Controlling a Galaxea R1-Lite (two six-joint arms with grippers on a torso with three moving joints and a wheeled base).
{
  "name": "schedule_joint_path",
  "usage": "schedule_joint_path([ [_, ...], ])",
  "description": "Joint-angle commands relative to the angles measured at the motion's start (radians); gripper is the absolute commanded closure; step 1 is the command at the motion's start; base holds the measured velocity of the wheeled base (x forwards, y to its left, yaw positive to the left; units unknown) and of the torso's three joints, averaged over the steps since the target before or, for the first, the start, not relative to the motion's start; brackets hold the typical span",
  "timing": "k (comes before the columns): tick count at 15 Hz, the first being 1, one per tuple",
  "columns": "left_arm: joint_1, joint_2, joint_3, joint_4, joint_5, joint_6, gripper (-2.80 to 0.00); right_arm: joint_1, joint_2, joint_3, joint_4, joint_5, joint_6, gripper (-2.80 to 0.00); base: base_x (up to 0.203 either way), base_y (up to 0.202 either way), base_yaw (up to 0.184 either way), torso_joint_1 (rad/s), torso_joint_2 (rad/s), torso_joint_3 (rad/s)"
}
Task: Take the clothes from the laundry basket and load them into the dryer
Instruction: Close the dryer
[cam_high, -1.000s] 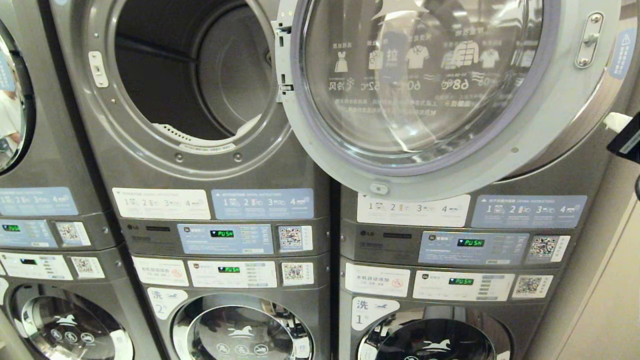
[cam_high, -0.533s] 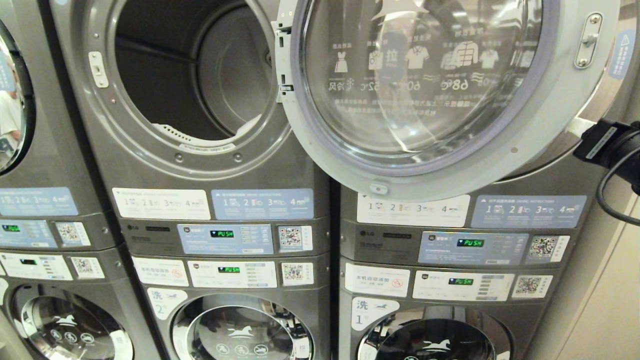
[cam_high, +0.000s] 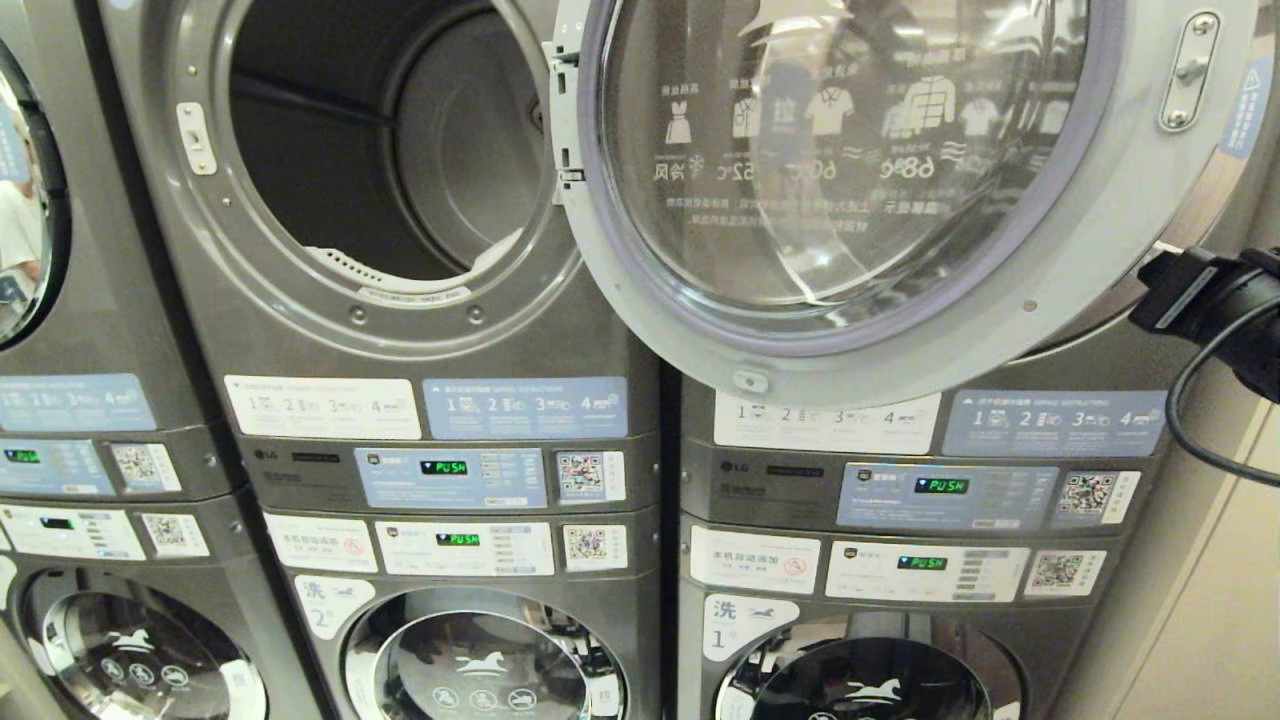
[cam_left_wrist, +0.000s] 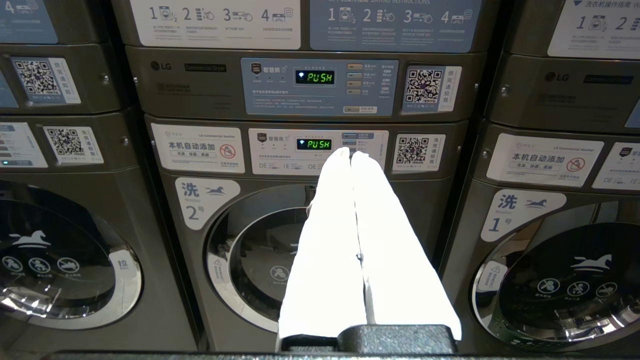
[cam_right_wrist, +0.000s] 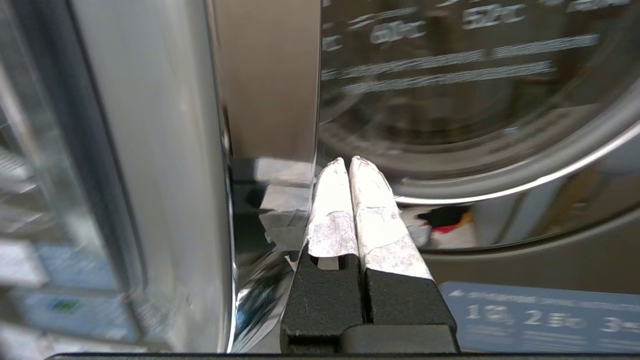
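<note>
Head view: dryer (cam_high: 390, 150) wide open, drum bare, no basket or clothes in sight.

Left to right: the left gripper (cam_left_wrist: 350, 156) is parked low before the washers, fingers pressed together on nothing. The dryer door (cam_high: 860, 190) is swung out to the right, and at its outer edge the right gripper (cam_right_wrist: 348, 161) arrives, fingers closed and empty. Looks like door-positioning, loading not begun; the next move calls for swinging the dryer door towards shut with the right gripper.

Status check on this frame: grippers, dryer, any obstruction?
Right gripper shut, empty, at the open dryer door's outer edge. Left gripper shut, empty, parked low facing washer 2. Drum open, no clothes or basket in view.
</note>
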Motion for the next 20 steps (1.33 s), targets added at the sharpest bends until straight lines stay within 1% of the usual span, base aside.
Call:
schedule_joint_path([
  [1,0.0,0.0,0.0,0.0,0.0,0.0,0.0,0.0,-0.075,0.045,-0.006,0.034,0.001,0.0,0.0,0.0,0.0,0.0,0.0,0.0],
  [5,0.0,0.0,0.0,0.0,0.0,0.0,0.0,0.02,-0.276,0.198,-0.005,0.226,-0.008,0.0,0.0,0.0,0.0,0.0,0.0,0.0],
  [6,0.0,0.0,0.0,0.0,0.0,0.0,0.0,0.05,-0.316,0.218,0.0,0.262,-0.026,0.0,0.0,0.0,0.0,0.0,0.0,0.0],
  [7,0.0,0.0,0.0,0.0,0.0,0.0,0.0,0.08,-0.329,0.225,0.01,0.28,-0.066,0.0,0.0,0.0,0.0,0.0,0.0,0.0],
  [8,0.0,0.0,0.0,0.0,0.0,0.0,0.0,0.096,-0.336,0.229,0.014,0.288,-0.097,0.0,0.0,0.0,0.0,0.0,0.0,0.0],
  [11,0.0,0.0,0.0,0.0,0.001,0.0,0.0,0.167,-0.329,0.208,0.034,0.285,-0.107,0.0,0.0,0.0,0.0,0.0,0.0,0.0],
  [14,0.0,-0.002,0.0,0.0,0.001,0.0,0.0,0.255,-0.303,0.178,0.108,0.282,-0.178,0.0,0.0,0.0,0.0,0.0,0.0,0.0],
  [15,0.0,-0.001,0.0,0.0,0.0,0.0,0.0,0.286,-0.287,0.165,0.112,0.282,-0.188,0.0,0.0,0.0,0.0,0.0,0.0,0.0],
  [16,0.0,0.0,0.0,0.0,0.0,0.0,0.0,0.319,-0.262,0.138,0.113,0.278,-0.2,0.0,0.0,0.0,0.0,0.0,0.0,0.0],
  [18,0.0,0.0,0.0,0.0,0.0,0.0,0.0,0.35,-0.201,0.071,0.113,0.249,-0.234,0.0,0.0,0.0,0.0,0.0,0.0,0.0],
  [20,0.0,0.0,0.0,0.0,0.001,0.0,0.0,0.39,-0.158,0.02,0.113,0.234,-0.247,0.0,0.0,0.0,0.0,0.0,0.0,0.0],
])
